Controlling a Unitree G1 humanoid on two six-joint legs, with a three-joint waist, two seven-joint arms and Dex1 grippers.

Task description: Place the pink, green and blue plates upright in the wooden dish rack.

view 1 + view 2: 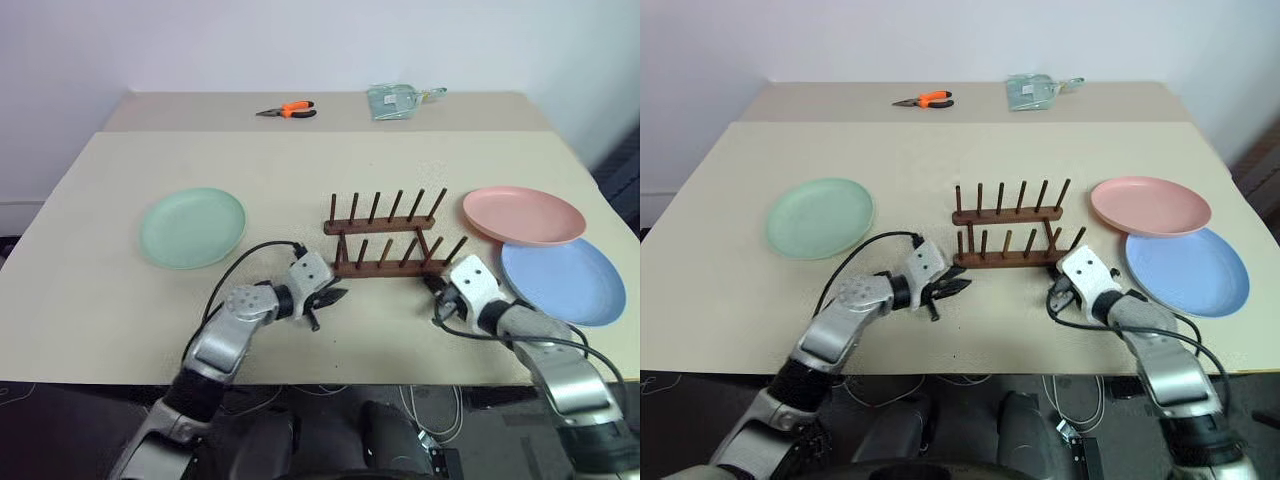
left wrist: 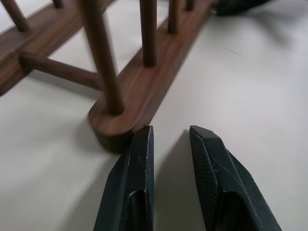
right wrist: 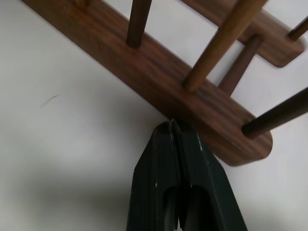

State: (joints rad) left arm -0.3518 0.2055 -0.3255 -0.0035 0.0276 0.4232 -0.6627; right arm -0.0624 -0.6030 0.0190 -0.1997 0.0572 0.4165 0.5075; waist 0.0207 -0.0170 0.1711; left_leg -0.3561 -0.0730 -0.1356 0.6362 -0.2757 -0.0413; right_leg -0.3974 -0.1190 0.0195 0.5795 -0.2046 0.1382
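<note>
My left pincer stands narrowly open, my right pincer closed, both empty at the rack. The plates look light, stiff and smooth. Grip them at the rim.

No readable text, label, brand or number on any object.

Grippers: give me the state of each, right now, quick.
Left gripper: fingers slightly apart, holding nothing, tips at the near end of the wooden dish rack.
Right gripper: shut, holding nothing, tips against the rack's base rail.
</note>
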